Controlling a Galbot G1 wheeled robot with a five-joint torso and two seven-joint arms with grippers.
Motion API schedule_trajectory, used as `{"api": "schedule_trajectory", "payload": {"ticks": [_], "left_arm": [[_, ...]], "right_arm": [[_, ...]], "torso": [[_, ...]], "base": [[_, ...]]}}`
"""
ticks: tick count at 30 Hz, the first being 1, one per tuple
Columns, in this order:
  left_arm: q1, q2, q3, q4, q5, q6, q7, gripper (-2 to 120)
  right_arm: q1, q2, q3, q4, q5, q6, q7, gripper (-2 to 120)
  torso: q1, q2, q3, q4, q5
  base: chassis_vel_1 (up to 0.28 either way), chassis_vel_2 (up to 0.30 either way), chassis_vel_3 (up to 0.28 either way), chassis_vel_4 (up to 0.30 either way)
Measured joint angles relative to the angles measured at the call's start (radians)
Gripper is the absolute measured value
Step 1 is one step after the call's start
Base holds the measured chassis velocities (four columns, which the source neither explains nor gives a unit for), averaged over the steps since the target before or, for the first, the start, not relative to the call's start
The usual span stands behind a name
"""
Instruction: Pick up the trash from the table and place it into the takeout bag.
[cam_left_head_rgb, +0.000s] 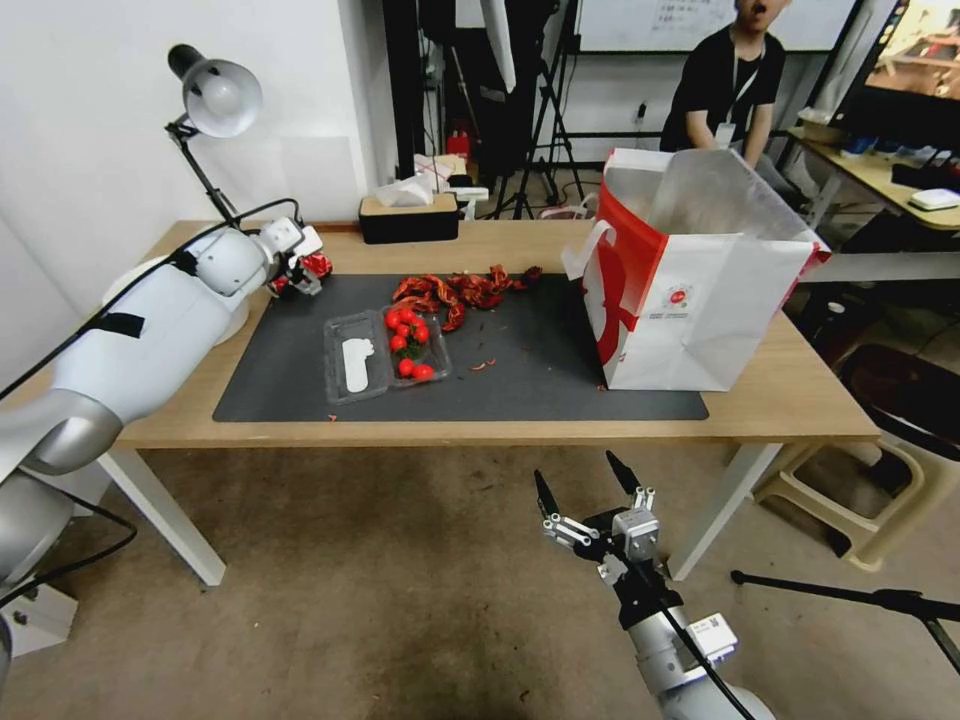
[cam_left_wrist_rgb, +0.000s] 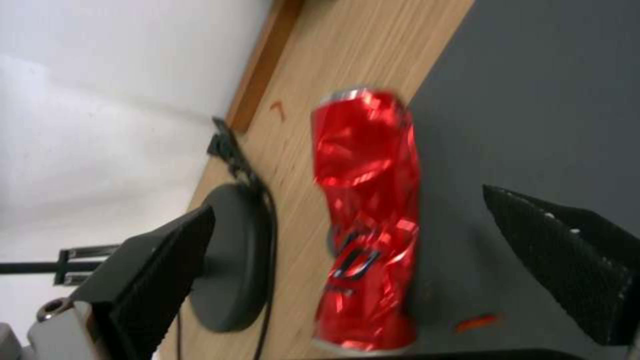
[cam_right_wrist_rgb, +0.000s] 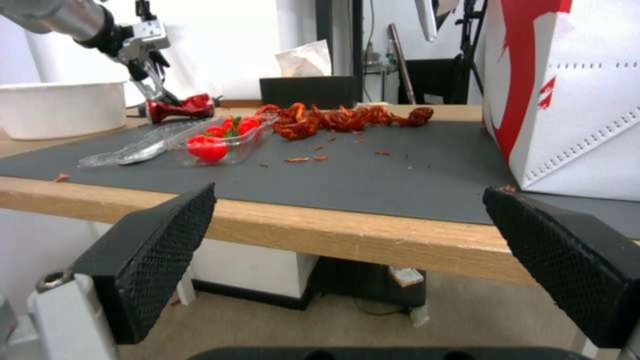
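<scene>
A crushed red can (cam_left_wrist_rgb: 363, 220) lies on its side at the far left corner of the dark grey mat (cam_left_head_rgb: 560, 370), partly on the bare wood of the tabletop (cam_left_head_rgb: 780, 400) beside a lamp base (cam_left_wrist_rgb: 233, 255). The left end effector (cam_left_head_rgb: 300, 268) hovers just over it with its fingers spread apart on either side and not yet touching, so this piece seems about to be grasped rather than already held. Toward the middle of the mat sits an open clear plastic clamshell (cam_left_head_rgb: 385, 352) with cherry tomatoes in one half, and behind it a heap of red shell scraps (cam_left_head_rgb: 460, 290) with small bits scattered around. The takeout bag (cam_left_head_rgb: 700, 290) stands upright and open at the right end of the mat, well apart from all of this; what it holds cannot be seen. The right end effector (cam_left_head_rgb: 588, 478) waits in front of the tabletop's near edge, below its level, released and empty. By this showing the clearing looks barely begun.
</scene>
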Motion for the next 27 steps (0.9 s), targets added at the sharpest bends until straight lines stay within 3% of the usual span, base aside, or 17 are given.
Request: {"api": "schedule_trajectory", "payload": {"ticks": [3,6,14,27], "left_arm": [[-0.034,-0.011,0.023,0.037,0.046,0.021,0.061,100],[-0.084,-0.030,0.096,0.121,0.115,0.040,0.115,100],[-0.131,-0.077,0.135,0.242,0.205,0.025,0.150,100],[-0.149,-0.122,0.157,0.336,0.246,0.011,0.173,96]], "right_arm": [[0.001,0.000,-0.001,-0.001,0.000,0.000,0.000,100],[0.004,0.000,-0.002,-0.004,0.003,0.000,0.000,100],[0.004,-0.004,-0.003,-0.008,0.005,0.002,-0.001,100],[0.003,-0.006,-0.008,-0.008,0.007,0.003,-0.001,100]], "torso": [[0.000,0.000,0.000,-0.0002,0.0007],[0.000,0.000,0.000,0.0000,0.0002],[0.000,0.000,0.000,-0.0001,0.0002],[0.000,0.000,0.000,-0.0002,0.0002]], "base": [[0.000,0.000,0.000,0.000],[0.000,0.000,0.000,0.000],[0.000,0.000,0.000,0.000],[0.000,0.000,0.000,0.000]]}}
